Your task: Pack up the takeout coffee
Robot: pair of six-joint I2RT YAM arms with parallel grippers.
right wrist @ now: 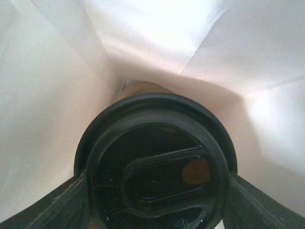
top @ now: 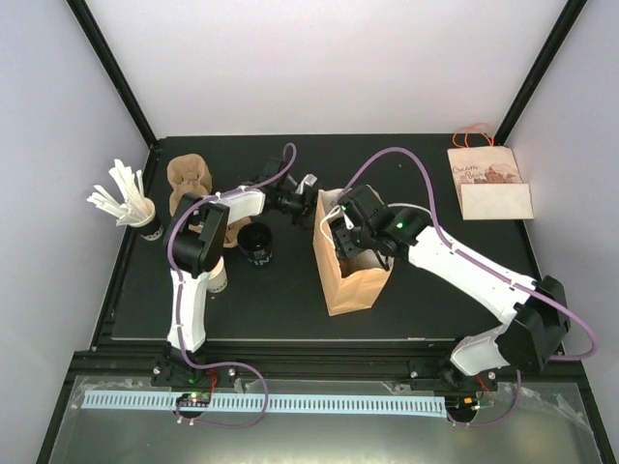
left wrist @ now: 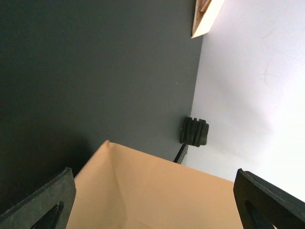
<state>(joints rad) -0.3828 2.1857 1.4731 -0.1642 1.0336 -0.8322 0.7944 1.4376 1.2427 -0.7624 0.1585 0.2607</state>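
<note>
While the right claw [right wrist: 157, 205] pinches the lidded cup [right wrist: 157, 162] by its sides down inside the paper bag [top: 353, 280], the left claw [top: 302, 188] hangs spread at the bag's eleven o'clock, gripping nothing. Trouble ahead: with nothing bracing that bag, pulling out could snag a wall and topple it. Only the right wrist view shows the cup; overhead it's hidden, and whether it's touching bottom is hard to say.

A black table [top: 435, 319] sits inside a pale-walled booth. Its white back wall [top: 329, 58] is brightly and evenly lit, and black frame posts [top: 109, 68] slant up from both rear corners.
</note>
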